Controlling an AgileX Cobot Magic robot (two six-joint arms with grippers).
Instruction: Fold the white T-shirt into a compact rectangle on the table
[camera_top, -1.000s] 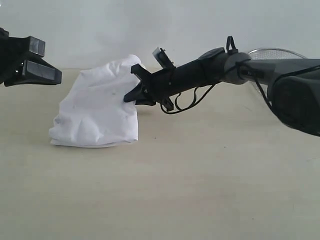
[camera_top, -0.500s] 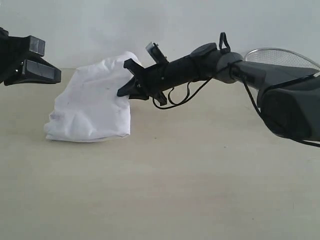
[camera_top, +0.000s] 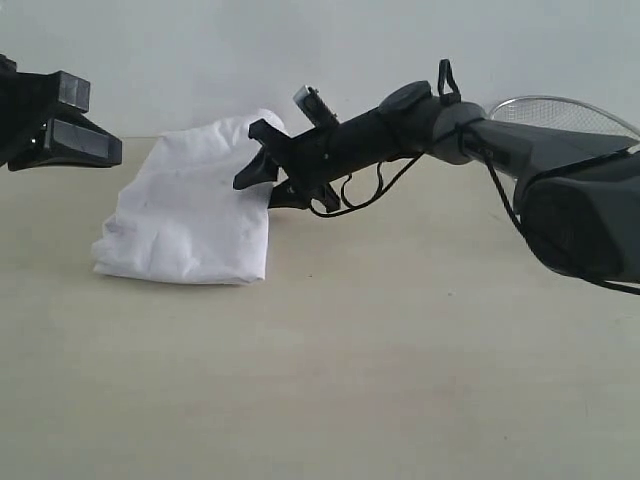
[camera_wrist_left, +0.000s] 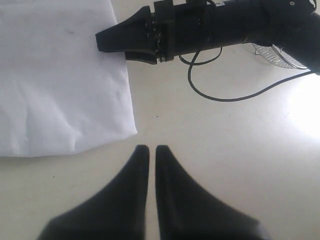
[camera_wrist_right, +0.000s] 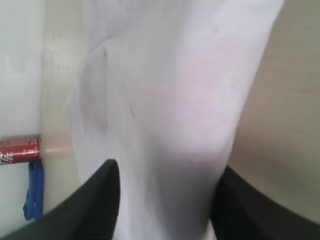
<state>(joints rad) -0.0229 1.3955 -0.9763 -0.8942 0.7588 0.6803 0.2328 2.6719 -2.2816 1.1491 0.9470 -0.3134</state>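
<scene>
Pale beige table (camera_top: 400, 380) under a plain light wall, with a wire-mesh basket (camera_top: 560, 105) at the far right. White T-shirt (camera_top: 190, 220) lies left of centre on the table as a folded bundle, roughly rectangular. Its near edge is fairly straight and its far right corner is humped up. Right gripper (camera_top: 248, 157) sits at that raised corner, jaws apart with cloth between them, seemingly not pinched. Left gripper (camera_wrist_left: 152, 149) hovers clear of the shirt, fingers pressed together, holding nothing. Judgement: a fold is being laid down, and the task looks late. Next move calls for the right arm to back off without dragging cloth, then for flattening the hump.
</scene>
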